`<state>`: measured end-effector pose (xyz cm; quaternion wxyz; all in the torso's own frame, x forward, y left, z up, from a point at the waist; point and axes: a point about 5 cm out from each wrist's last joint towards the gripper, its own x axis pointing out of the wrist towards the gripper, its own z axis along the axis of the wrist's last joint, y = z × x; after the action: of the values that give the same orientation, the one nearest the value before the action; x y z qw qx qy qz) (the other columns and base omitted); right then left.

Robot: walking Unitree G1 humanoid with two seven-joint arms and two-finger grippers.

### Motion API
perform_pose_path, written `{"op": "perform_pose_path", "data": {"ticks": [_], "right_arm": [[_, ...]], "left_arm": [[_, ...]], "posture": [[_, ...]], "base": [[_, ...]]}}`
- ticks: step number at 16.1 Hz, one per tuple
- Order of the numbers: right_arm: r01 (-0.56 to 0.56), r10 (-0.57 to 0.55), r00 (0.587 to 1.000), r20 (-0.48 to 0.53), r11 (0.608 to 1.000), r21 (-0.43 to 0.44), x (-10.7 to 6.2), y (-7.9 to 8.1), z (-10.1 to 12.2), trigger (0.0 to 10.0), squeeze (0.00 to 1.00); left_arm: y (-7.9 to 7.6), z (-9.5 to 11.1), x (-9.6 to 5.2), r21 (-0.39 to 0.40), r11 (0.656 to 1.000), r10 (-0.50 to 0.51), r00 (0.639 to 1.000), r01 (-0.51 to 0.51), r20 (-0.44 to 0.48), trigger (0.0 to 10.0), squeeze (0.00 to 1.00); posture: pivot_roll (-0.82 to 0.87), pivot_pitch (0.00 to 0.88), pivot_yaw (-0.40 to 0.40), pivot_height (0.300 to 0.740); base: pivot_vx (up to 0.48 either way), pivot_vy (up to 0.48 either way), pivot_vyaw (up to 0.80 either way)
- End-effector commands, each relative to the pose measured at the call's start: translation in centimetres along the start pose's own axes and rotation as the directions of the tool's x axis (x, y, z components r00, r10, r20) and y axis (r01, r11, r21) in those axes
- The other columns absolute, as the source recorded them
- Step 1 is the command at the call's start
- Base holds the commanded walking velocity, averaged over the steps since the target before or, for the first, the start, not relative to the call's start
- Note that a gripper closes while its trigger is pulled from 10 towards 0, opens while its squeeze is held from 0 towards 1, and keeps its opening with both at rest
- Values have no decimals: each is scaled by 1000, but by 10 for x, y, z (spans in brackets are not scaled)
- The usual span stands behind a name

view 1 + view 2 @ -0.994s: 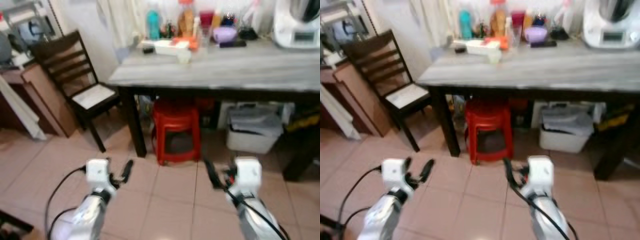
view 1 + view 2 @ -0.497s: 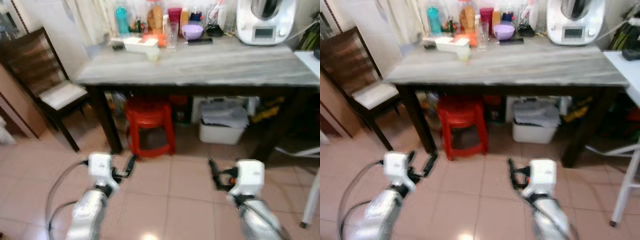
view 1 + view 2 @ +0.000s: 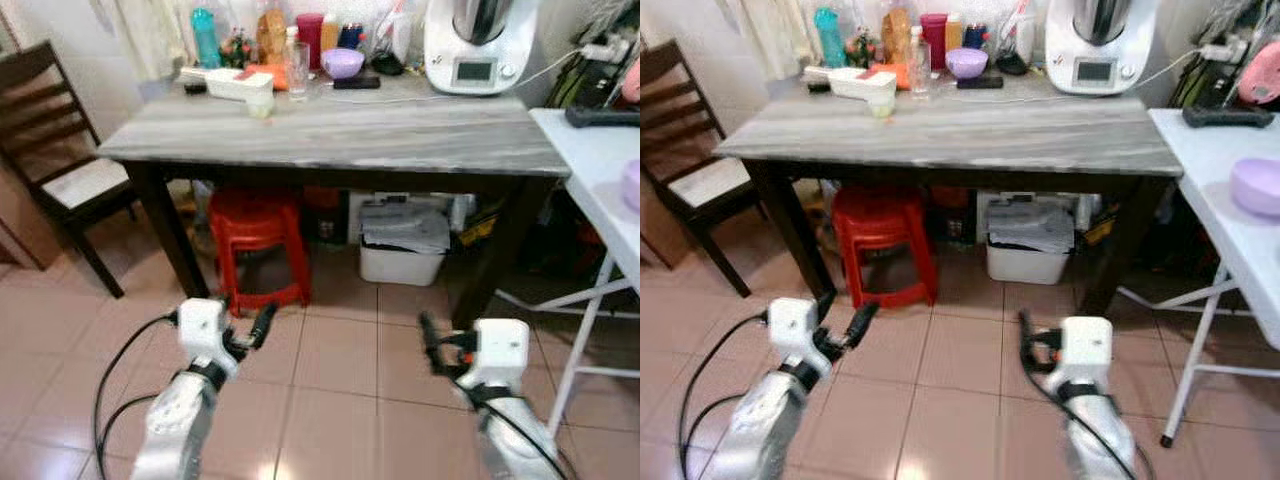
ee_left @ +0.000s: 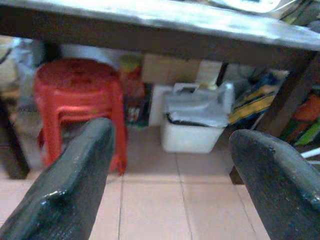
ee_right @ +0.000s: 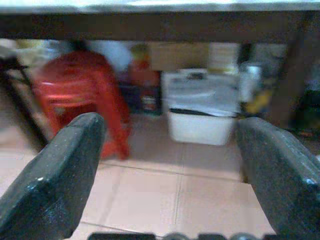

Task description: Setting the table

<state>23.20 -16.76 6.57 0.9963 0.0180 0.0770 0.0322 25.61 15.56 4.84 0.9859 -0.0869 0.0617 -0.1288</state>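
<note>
A: Tools, left (image 3: 245,335) and right (image 3: 432,348), both spread wide, empty, high over pink tiled floor (image 3: 340,400).
B: Grey wood-grain counter (image 3: 330,130) ahead; red plastic stool (image 3: 255,240) beneath its near edge.

The near half of the desk (image 3: 400,135) is lying bare, giving a pincer open room from 6 o'clock. Bottles, a glass (image 3: 296,68), a white tray (image 3: 228,84) and a purple bowl (image 3: 343,62) are crowding the far edge at 11 to 12 o'clock; a white kitchen machine (image 3: 478,45) is blocking 1 o'clock. Under the desk, a red stool (image 3: 258,238) and a white bin (image 3: 404,240) are filling the space. A white folding table (image 3: 598,170) is closing off 3 o'clock, a dark chair (image 3: 62,160) 9 o'clock.
</note>
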Motion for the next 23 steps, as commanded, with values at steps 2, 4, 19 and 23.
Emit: {"op": "perform_pose_path", "data": {"ticks": [2,4,19,23], "right_arm": [[6,-6,1000,20,1000,-3,2,-4,6,10000,0],[7,-7,999,35,1000,2,2,-3,10,10000,0],[55,-47,986,162,997,-45,-1,-4,43,10000,0],[56,-49,986,156,998,-38,0,-4,42,10000,0]], "left_arm": [[-3,11,4,9,1000,-23,999,23,36,10000,0],[-5,14,5,7,1000,-30,999,30,43,10000,0],[-16,32,13,-15,998,-55,994,57,91,10000,0],[-16,32,15,-14,998,-52,994,54,91,10000,0]], "posture": [[-73,0,72,740],[-74,0,75,740],[-86,0,71,740],[-86,0,72,740]], "base": [[0,-428,0],[0,-428,0],[0,-422,0],[0,-421,0]]}}
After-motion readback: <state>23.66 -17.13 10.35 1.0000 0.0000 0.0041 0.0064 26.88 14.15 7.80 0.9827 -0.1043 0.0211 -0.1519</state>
